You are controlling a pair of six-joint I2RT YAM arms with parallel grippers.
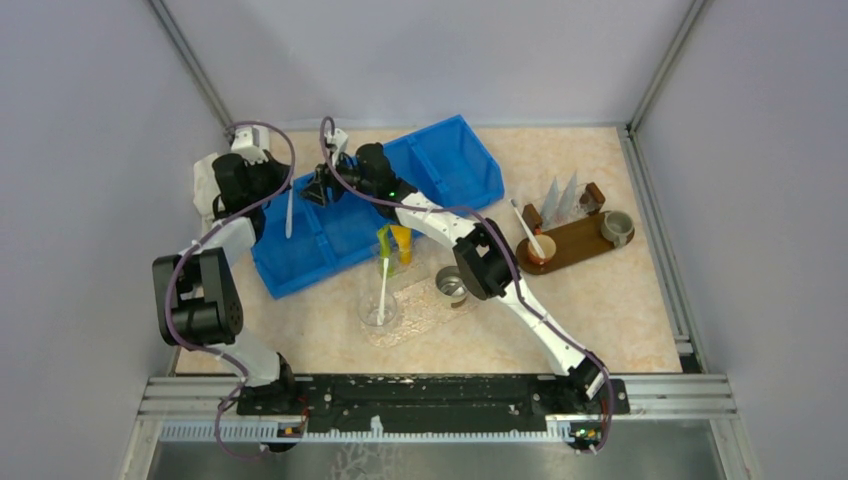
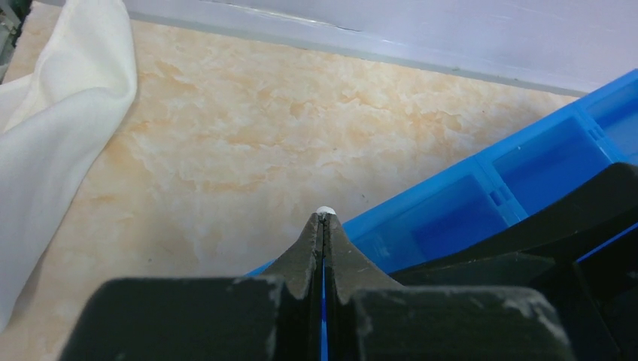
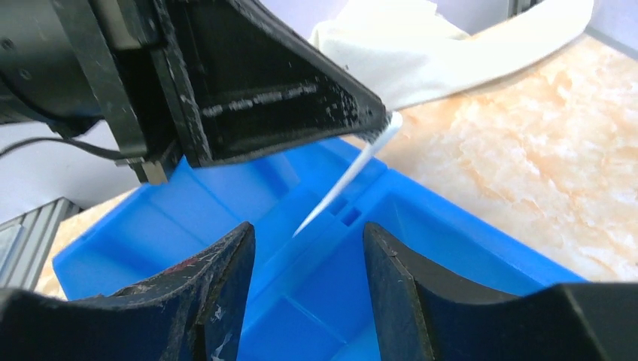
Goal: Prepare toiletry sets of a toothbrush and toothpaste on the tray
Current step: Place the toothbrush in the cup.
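Observation:
My left gripper [image 1: 283, 185] is shut on a white toothbrush [image 1: 289, 212], which hangs down over the left part of the blue divided bin [image 1: 330, 235]. In the left wrist view the jaws [image 2: 325, 226] are pressed together with only the white toothbrush end [image 2: 325, 210] showing above them. My right gripper [image 1: 312, 190] is open and empty, just right of the left one over the bin. The right wrist view shows its fingers [image 3: 226, 278] apart, with the held toothbrush [image 3: 346, 177] beyond them. Another toothbrush [image 1: 382, 288] stands in a clear cup on the clear tray [image 1: 425, 310], beside a yellow and green toothpaste [image 1: 396, 245].
A metal cup [image 1: 450, 285] stands on the clear tray. A brown wooden tray [image 1: 575, 243] at the right carries a cup with a toothbrush [image 1: 527, 230], a grey cup [image 1: 616, 228] and clear packets [image 1: 562, 198]. A white cloth [image 2: 60, 113] lies left of the bin.

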